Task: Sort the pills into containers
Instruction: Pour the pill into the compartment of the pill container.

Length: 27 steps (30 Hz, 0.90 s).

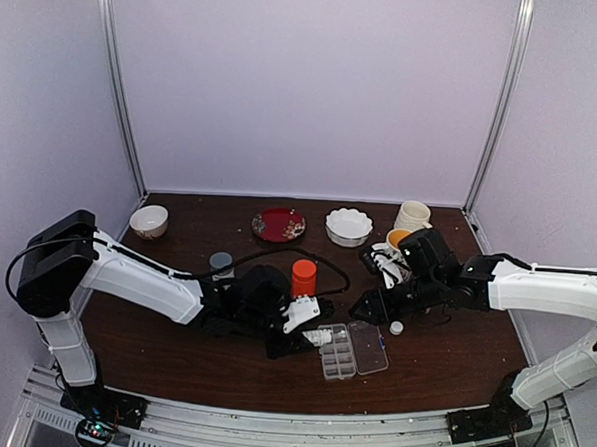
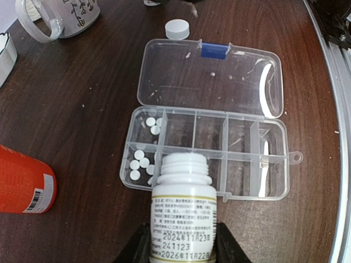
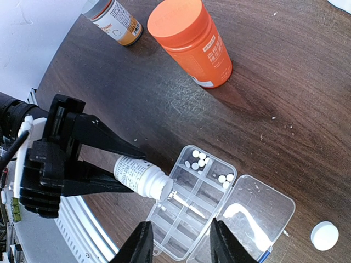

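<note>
My left gripper (image 2: 184, 244) is shut on a small white uncapped bottle (image 2: 184, 213), tipped so its mouth hangs over the left column of the clear pill box (image 2: 274, 164). The box's hinged lid (image 2: 211, 79) lies open. Small white round pills (image 2: 140, 163) sit in the back left compartment, and a few more pills (image 2: 153, 125) in the one to its right. The other compartments look empty. My right gripper (image 3: 181, 244) hovers open above the pill box (image 3: 186, 230), nothing between its fingers. From there I see the bottle (image 3: 140, 176) and the pills (image 3: 198, 160).
An orange bottle (image 1: 304, 278) and a grey-capped bottle (image 1: 221, 265) stand behind the left gripper (image 1: 303, 319). A white cap (image 1: 396, 328) lies right of the box. A red plate (image 1: 278, 223), white bowls (image 1: 348, 226) and cups (image 1: 412, 216) line the back.
</note>
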{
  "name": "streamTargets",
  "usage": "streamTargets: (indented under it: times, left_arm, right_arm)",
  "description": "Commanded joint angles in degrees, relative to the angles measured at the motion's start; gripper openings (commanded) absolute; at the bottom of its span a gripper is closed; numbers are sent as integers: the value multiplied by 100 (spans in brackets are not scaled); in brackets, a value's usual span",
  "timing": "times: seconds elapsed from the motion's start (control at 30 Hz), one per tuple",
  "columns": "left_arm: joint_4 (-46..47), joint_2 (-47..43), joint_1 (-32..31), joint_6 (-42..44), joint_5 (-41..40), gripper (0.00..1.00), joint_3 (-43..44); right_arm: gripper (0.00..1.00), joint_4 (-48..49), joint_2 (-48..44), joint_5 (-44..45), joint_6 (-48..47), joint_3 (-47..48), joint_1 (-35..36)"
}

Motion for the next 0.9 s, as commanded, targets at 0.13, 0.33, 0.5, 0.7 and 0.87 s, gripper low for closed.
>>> streamTargets:
  times: [0.13,0.33,0.5,0.7,0.87]
  left_arm:
    - [52,83,-75,-116,-78,5,204]
    - [-170,66,-100,-62,-186,5,290]
    - [-23,-141,-102,-116,-130,5,237]
    - [-279,67,-97,-75,-125,5,422]
    - [-319,91,-94,-87,-142,5,485]
  right_arm:
    - [37,82,-32,71,-23,-73,-18]
    - [37,116,-37,76,-6,-126,-18]
    - [37,81,-55,60,-7,-89,-19]
    - [37,77,-26,49,-4,-71,-19]
    - [37,89,-57,78,7,-118,-19]
